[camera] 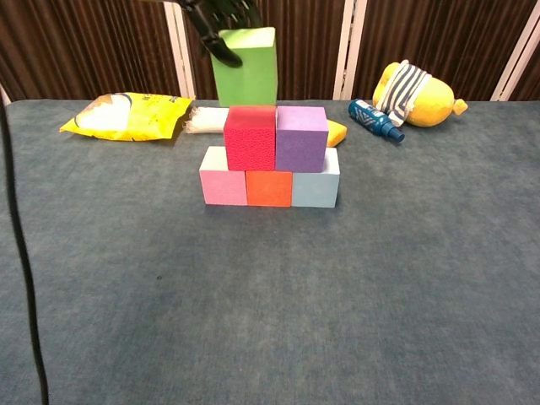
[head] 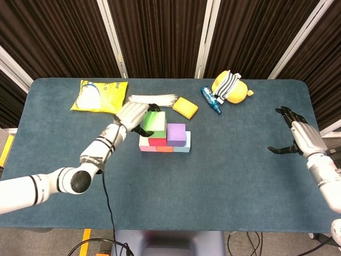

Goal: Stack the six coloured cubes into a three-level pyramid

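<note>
My left hand [head: 133, 113] grips a green cube [head: 153, 124] and holds it in the air just above the red cube [camera: 250, 137]; in the chest view the green cube [camera: 245, 78] hangs over the red one's back left, its fingers [camera: 211, 34] dark at the top edge. The red cube and a purple cube [camera: 301, 137] form a second level on a row of pink [camera: 223, 186], orange [camera: 268, 188] and light blue [camera: 315, 188] cubes. My right hand [head: 299, 136] hovers empty at the table's far right with fingers spread.
Along the back lie a yellow snack bag [head: 99, 95], a white bundle [head: 152, 99], a yellow sponge [head: 185, 107], a blue bottle [head: 210, 98] and a yellow plush toy [head: 230, 87]. The blue table [head: 224, 192] stretches in front of the stack.
</note>
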Robot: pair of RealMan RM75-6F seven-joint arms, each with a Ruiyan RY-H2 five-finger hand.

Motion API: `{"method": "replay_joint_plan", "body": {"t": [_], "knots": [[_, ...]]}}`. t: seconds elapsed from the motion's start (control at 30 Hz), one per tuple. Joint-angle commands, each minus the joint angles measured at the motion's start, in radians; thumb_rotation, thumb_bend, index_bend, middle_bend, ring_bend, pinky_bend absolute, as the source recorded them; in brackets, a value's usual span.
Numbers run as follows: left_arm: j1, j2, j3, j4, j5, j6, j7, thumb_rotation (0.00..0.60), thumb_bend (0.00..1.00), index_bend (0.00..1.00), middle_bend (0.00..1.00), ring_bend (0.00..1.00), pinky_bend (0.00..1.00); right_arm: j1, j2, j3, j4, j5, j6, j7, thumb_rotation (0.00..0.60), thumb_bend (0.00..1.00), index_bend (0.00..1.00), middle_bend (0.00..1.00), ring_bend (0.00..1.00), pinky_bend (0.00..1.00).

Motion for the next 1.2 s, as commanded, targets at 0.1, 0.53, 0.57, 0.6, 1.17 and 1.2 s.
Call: {"method": "replay_joint_plan", "body": {"t": [0.1,0.53,0.57,0.6,1.17,1.2], "knots": [[-0.061,-0.046,0.038,0.038,-0.062,0.023,0.051,0.600,0.29,0.33,0.47,0.44,0.49,-0.002,-0.006,0.001,0.008,0.005,-0.008,0.001,0.599,0.27,0.03,0.07,0.00,0.10],[-0.123,-0.093,0.065,0.085,-0.155,0.039,0.083,0.600,0.29,0.33,0.46,0.44,0.48,-0.007,-0.016,0.008,0.030,-0.004,-0.025,0.016,0.600,0.27,0.03,0.06,0.00,0.10],[-0.126,-0.096,0.066,0.087,-0.159,0.040,0.085,0.600,0.30,0.32,0.46,0.44,0.48,-0.008,-0.017,0.008,0.031,-0.005,-0.026,0.017,0.600,0.27,0.03,0.06,0.00,0.10],[-0.130,-0.098,0.066,0.088,-0.165,0.041,0.087,0.600,0.30,0.32,0.46,0.44,0.48,-0.008,-0.018,0.009,0.032,-0.007,-0.027,0.018,0.600,0.27,0.03,0.06,0.00,0.10],[-0.172,-0.147,0.067,0.121,-0.236,0.037,0.099,0.600,0.29,0.31,0.45,0.43,0.46,-0.022,-0.023,0.010,0.064,-0.020,-0.046,0.050,0.600,0.27,0.03,0.06,0.00,0.10],[-0.173,-0.149,0.067,0.123,-0.238,0.036,0.100,0.600,0.29,0.31,0.45,0.43,0.46,-0.023,-0.024,0.010,0.066,-0.020,-0.048,0.052,0.600,0.27,0.03,0.06,0.00,0.10]]}}
